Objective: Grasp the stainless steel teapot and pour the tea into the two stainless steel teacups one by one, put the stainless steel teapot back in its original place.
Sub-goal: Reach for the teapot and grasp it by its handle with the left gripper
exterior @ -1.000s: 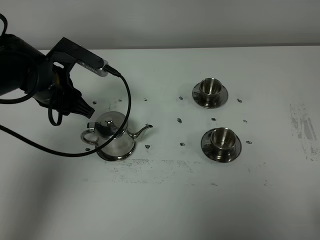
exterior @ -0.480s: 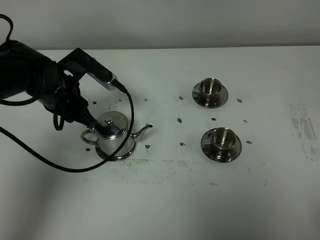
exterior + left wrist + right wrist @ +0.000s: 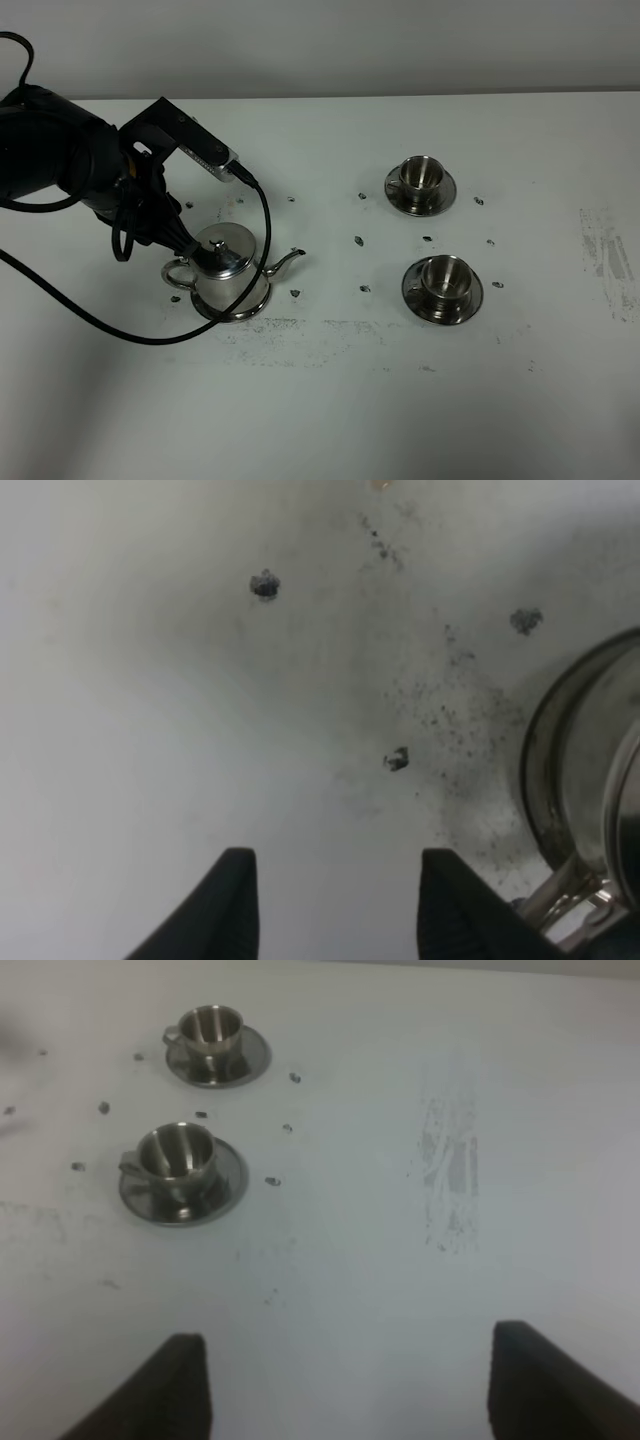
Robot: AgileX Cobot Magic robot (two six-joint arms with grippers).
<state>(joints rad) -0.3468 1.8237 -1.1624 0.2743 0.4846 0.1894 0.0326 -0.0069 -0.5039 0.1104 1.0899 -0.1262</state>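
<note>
Dropped closer to teapot [image 3: 232, 278] handle since earlier, with left fingers [image 3: 236, 905] spread, empty, readying grasp; with right fingers [image 3: 182, 1390] spread, waiting.

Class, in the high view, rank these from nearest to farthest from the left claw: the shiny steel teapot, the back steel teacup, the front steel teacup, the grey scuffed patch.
From the left claw:
1. Shiny round steel teapot, just beside the claw, on the left.
2. Back steel teacup and front steel teacup, right of centre: too close to call.
3. Grey scuffed patch, far right.
</note>
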